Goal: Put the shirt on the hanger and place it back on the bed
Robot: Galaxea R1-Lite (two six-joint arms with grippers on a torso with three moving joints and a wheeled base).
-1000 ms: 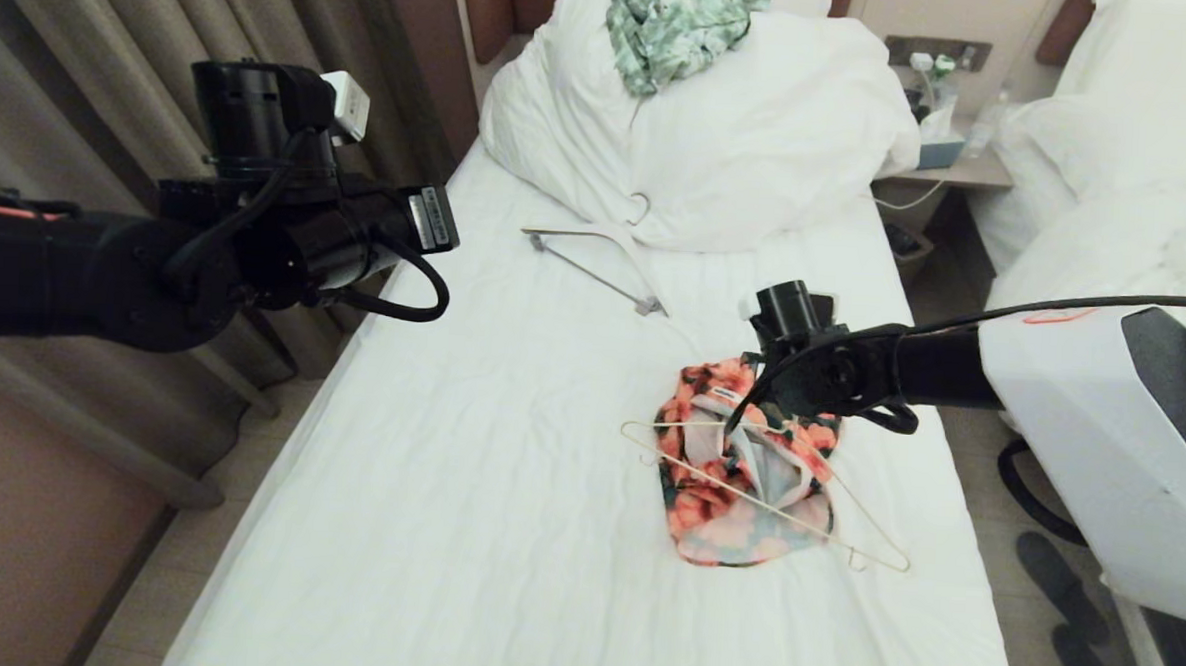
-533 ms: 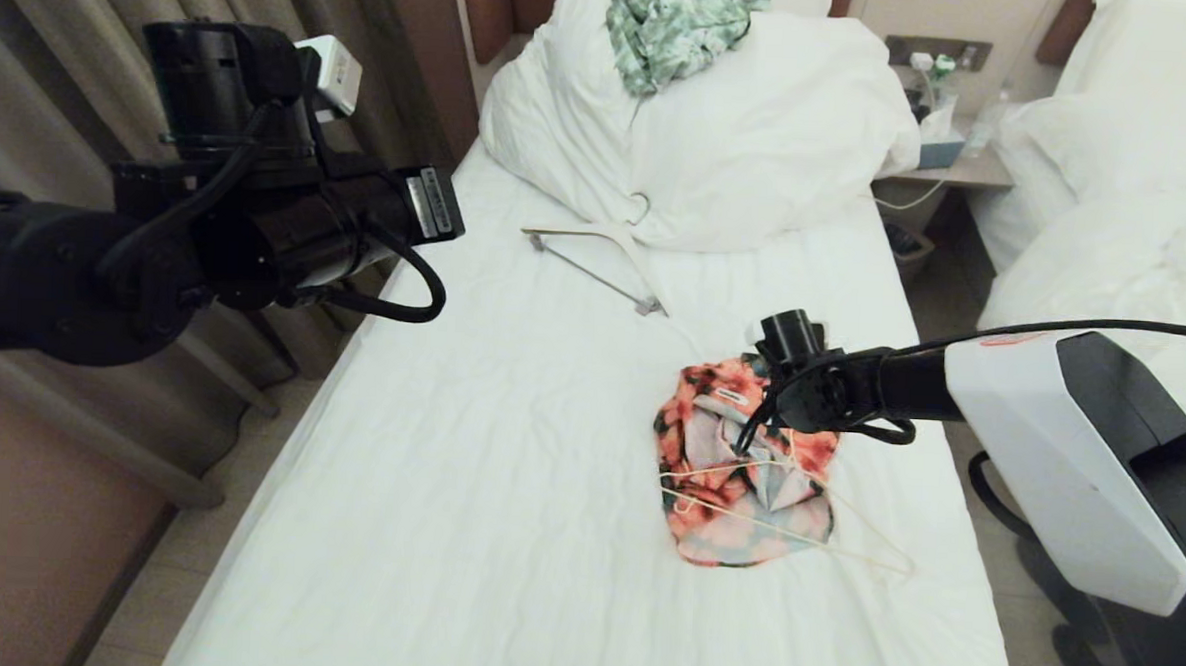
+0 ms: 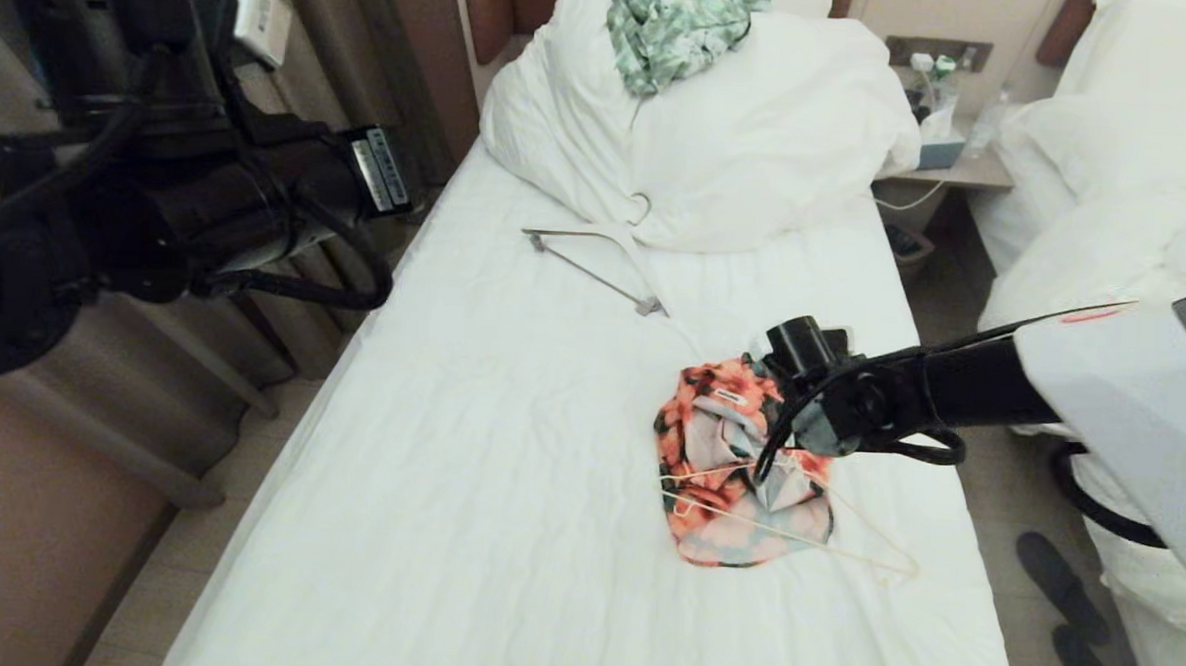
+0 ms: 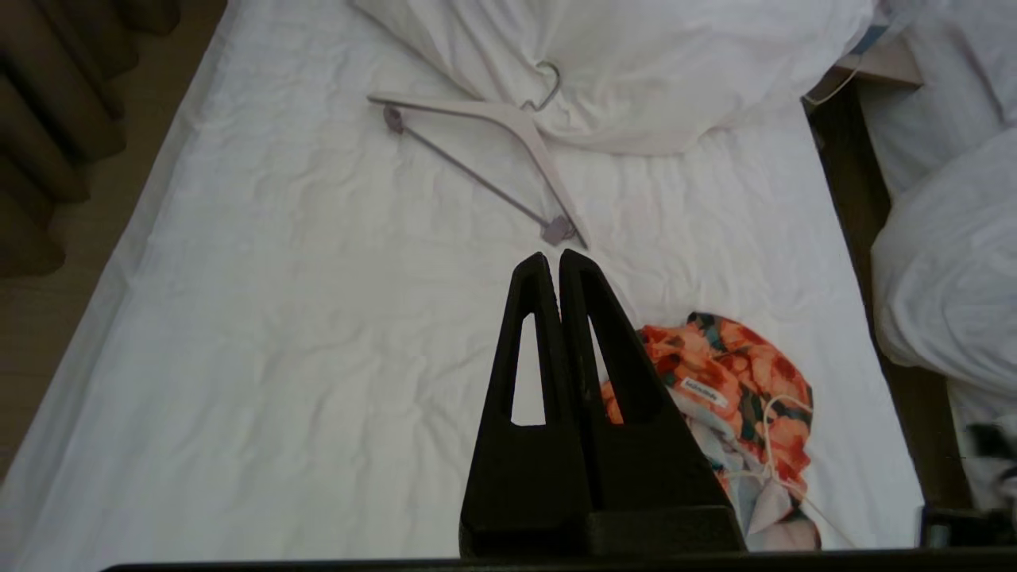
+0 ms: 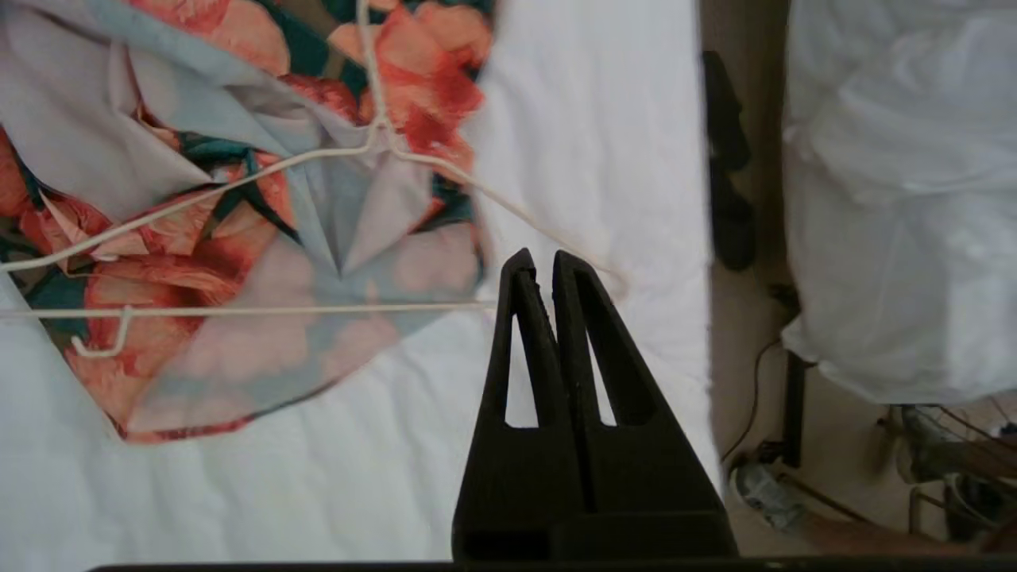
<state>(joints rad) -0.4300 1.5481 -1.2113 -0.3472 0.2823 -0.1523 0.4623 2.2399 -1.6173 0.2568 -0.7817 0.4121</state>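
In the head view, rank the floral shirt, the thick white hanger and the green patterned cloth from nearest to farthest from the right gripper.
From the right gripper:
1. Floral shirt, directly beneath it.
2. Thick white hanger, mid-bed, toward the pillow.
3. Green patterned cloth, atop the pillow heap.

Heavy beige-brown curtains (image 3: 127, 12) hang in folds down the upper left of the head view, ending above a pale tiled floor (image 3: 216, 477) along the left edge. A brown padded headboard (image 3: 487, 8) runs across the top behind the pillows. At the upper right, a small bedside table (image 3: 960, 169) stands between the beds, carrying a tissue box and a bottle, with a socket panel (image 3: 941, 53) on the wall above it. A second bed with a rumpled white duvet (image 3: 1111, 165) fills the right edge. Dark slippers (image 3: 1062, 594) lie on the floor at the lower right. The light is warm and dim.
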